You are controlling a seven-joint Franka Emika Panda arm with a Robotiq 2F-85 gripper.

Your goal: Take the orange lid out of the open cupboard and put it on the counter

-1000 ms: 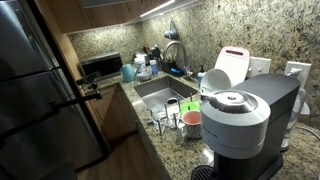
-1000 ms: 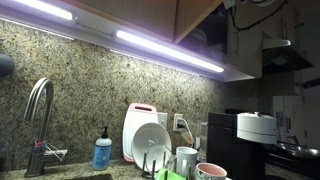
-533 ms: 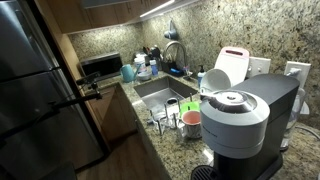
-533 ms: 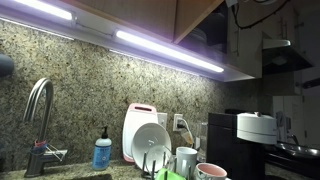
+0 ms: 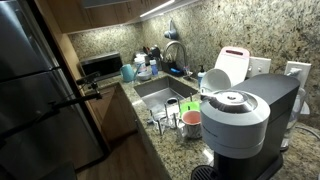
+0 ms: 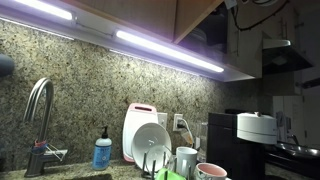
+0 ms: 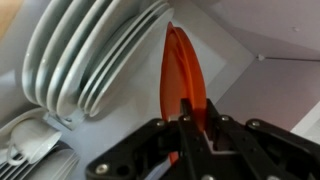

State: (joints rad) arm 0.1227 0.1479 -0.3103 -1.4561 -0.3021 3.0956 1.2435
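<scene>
In the wrist view the orange lid [image 7: 180, 75] stands on its edge inside a white-walled cupboard, just to the right of a row of white plates [image 7: 90, 50]. My gripper [image 7: 197, 120] is shut on the lid's lower edge, with a black finger [image 7: 186, 135] pressed on each side of it. The lid and the gripper are out of sight in both exterior views; only cables by the upper cupboard [image 6: 250, 8] show there. The granite counter [image 5: 172, 152] runs around the sink below.
On the counter stand a coffee machine [image 5: 240, 120], a pink cup [image 5: 191, 122], glasses and a white board with a red edge [image 5: 232, 65]. A steel sink [image 5: 160, 93] with a faucet [image 5: 175, 50] sits in the middle. A fridge [image 5: 35, 90] fills one side.
</scene>
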